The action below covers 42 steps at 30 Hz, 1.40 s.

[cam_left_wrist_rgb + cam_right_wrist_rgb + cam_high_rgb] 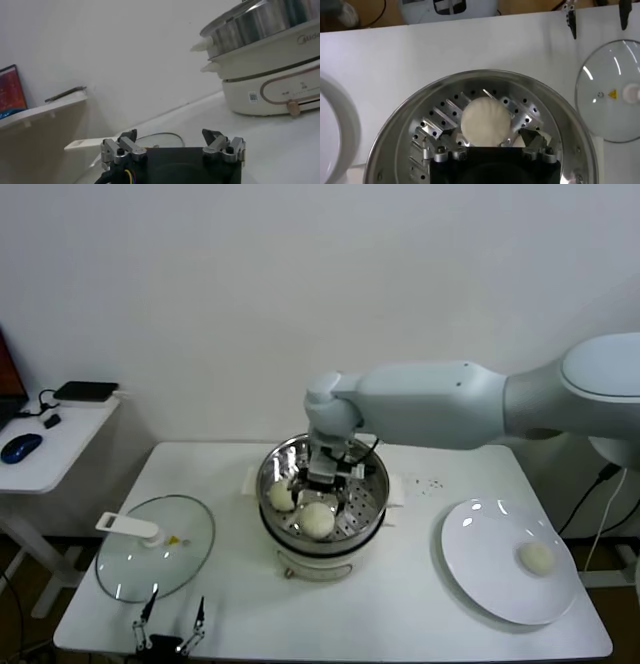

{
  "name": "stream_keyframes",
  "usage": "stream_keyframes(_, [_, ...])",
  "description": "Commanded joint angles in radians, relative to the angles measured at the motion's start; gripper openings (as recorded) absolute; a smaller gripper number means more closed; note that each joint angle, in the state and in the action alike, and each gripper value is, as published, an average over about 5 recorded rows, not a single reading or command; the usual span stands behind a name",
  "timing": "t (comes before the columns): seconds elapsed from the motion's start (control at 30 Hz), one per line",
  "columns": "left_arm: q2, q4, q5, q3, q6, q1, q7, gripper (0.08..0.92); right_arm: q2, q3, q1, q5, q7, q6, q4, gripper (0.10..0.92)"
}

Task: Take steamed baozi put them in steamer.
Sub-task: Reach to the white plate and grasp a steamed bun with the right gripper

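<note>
The steel steamer [372,482] stands on its white cooker base at the table's middle. Two cream-white baozi lie in it, one at the left [282,497] and one at the front [317,519]. Another baozi [537,557] lies on the white plate [480,579] at the right. My right gripper [325,474] hangs inside the steamer, open. In the right wrist view the gripper [486,133] has its fingers spread wider than the front baozi [486,117], which rests on the perforated bottom [435,120]. A second baozi [546,137] peeks out beside one finger. My left gripper [172,612] is parked open at the table's front left.
A glass lid [155,549] with a white handle lies flat left of the steamer; it also shows in the left wrist view [162,137]. A side table [55,439] with a mouse stands at the far left. The steamer [260,27] shows in the left wrist view.
</note>
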<state>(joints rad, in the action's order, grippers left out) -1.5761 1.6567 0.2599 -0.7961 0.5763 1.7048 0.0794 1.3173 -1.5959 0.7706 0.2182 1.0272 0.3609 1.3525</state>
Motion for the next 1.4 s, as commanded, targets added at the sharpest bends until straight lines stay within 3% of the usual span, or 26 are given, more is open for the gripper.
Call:
stream_keyframes(0.03, [0.005, 0.003, 0.000, 0.002, 0.000, 0.005, 0.000, 0.823, -0.086, -0.120, 0.169, 0.203, 0.029, -0.060, -0.043, 0.823])
stream_keyframes(0.23, [0.011, 0.007, 0.000, 0.009, 0.001, 0.008, 0.001, 0.823, -0.245, -0.301, 0.294, 0.374, 0.044, -0.249, -0.054, 0.823])
stream_keyframes(0.4, [0.015, 0.005, -0.003, 0.013, 0.001, 0.005, 0.001, 0.823, -0.399, -0.378, 0.301, 0.386, 0.038, -0.343, -0.020, 0.823])
stream_keyframes(0.83, [0.009, 0.004, 0.006, 0.015, 0.000, 0.005, 0.003, 0.823, -0.723, -0.349, 0.086, 0.089, 0.008, -0.319, -0.074, 0.823])
stream_keyframes(1.4, [-0.002, -0.010, 0.023, 0.011, -0.001, 0.008, 0.001, 0.823, -0.834, 0.015, -0.337, -0.080, -0.016, -0.309, -0.200, 0.823])
